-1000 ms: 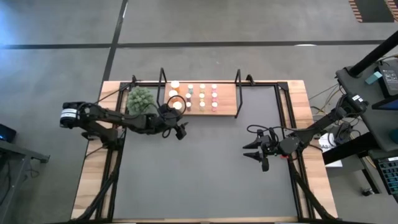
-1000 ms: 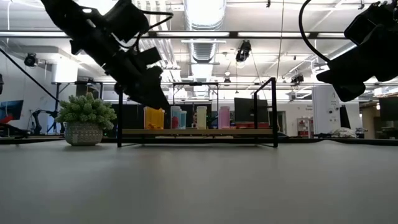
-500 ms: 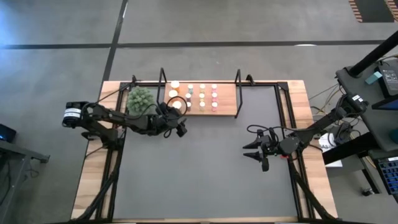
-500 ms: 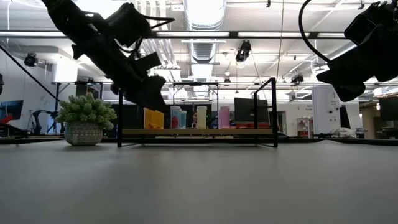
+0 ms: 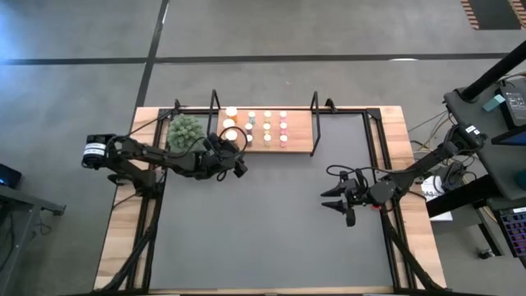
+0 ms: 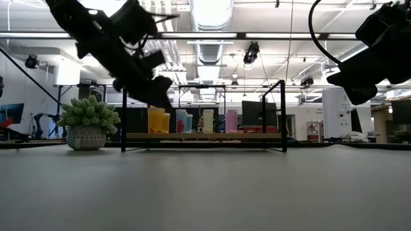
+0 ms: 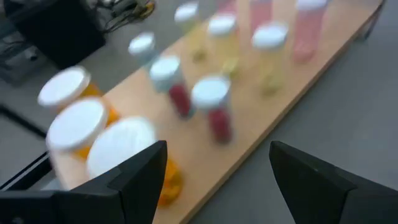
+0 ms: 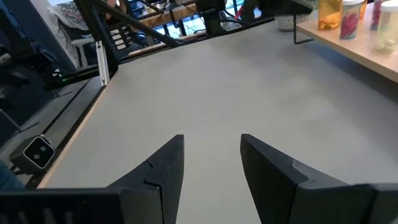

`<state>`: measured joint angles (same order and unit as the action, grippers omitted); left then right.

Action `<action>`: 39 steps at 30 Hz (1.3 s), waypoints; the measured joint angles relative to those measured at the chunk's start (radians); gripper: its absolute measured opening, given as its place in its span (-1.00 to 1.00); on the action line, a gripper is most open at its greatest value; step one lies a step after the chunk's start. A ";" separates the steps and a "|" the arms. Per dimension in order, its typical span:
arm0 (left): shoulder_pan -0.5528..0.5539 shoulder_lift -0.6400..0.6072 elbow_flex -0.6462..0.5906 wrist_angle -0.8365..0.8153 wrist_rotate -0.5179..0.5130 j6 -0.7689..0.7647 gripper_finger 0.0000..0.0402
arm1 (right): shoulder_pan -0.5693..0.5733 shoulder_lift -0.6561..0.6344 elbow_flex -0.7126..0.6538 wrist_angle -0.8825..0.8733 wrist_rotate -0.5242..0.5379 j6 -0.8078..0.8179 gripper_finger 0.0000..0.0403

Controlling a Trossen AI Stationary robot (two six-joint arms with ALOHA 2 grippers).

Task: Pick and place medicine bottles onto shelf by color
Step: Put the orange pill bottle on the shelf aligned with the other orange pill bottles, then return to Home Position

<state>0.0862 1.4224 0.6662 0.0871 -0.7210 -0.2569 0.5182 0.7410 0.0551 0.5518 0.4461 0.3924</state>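
Note:
The shelf (image 5: 300, 140) stands at the table's far side. Several medicine bottles (image 5: 267, 129) with white caps stand upright on its board in rows. In the left wrist view there are wide orange ones (image 7: 78, 124) at the left end, then red ones (image 7: 214, 109), yellow-green ones and pink ones (image 7: 308, 25). My left gripper (image 5: 232, 170) is open and empty, above the mat just in front of the shelf's left end; it also shows in the left wrist view (image 7: 217, 180). My right gripper (image 5: 335, 204) is open and empty over the mat at the right; it also shows in the right wrist view (image 8: 211, 168).
A green spiky plant ball (image 5: 186, 131) in a pot stands just left of the shelf, close to my left arm. Black wire frames (image 5: 215, 111) rise at both ends of the shelf. The dark grey mat (image 5: 271, 230) lies bare in the middle and at the near side.
My left gripper has risen a little in front of the shelf's left end and has moved slightly toward the orange bottles. The front orange bottle has shifted slightly; the other bottles on the shelf stand as before.

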 joint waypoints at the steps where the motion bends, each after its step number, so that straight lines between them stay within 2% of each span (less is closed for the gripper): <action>1: -0.001 -0.005 0.007 0.017 0.011 0.000 0.33 | 0.000 0.000 0.000 0.000 0.000 0.000 -0.26; 7: 0.002 -0.052 0.050 0.044 0.102 0.006 0.33 | 0.000 0.000 0.000 0.000 0.000 0.000 -0.26; 10: 0.007 -0.093 0.076 0.044 0.163 0.067 0.33 | 0.000 0.000 0.000 0.001 0.000 0.000 -0.26; 15: 0.027 -0.201 0.114 0.051 0.175 0.218 0.33 | 0.000 0.001 0.000 0.000 0.000 0.000 -0.26; 19: 0.066 -0.306 0.113 0.028 0.215 0.245 0.33 | 0.000 0.001 0.000 0.001 0.000 0.000 -0.26; 27: 0.145 -0.510 0.013 -0.045 0.252 0.248 0.33 | 0.000 0.001 0.000 0.000 0.000 0.000 -0.26; 39: 0.150 -0.746 -0.177 -0.043 0.247 0.236 0.33 | 0.000 0.001 0.000 0.000 0.000 0.000 -0.26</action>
<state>0.2363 0.6768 0.4896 0.0437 -0.4737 -0.0204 0.5184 0.7422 0.0551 0.5518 0.4458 0.3926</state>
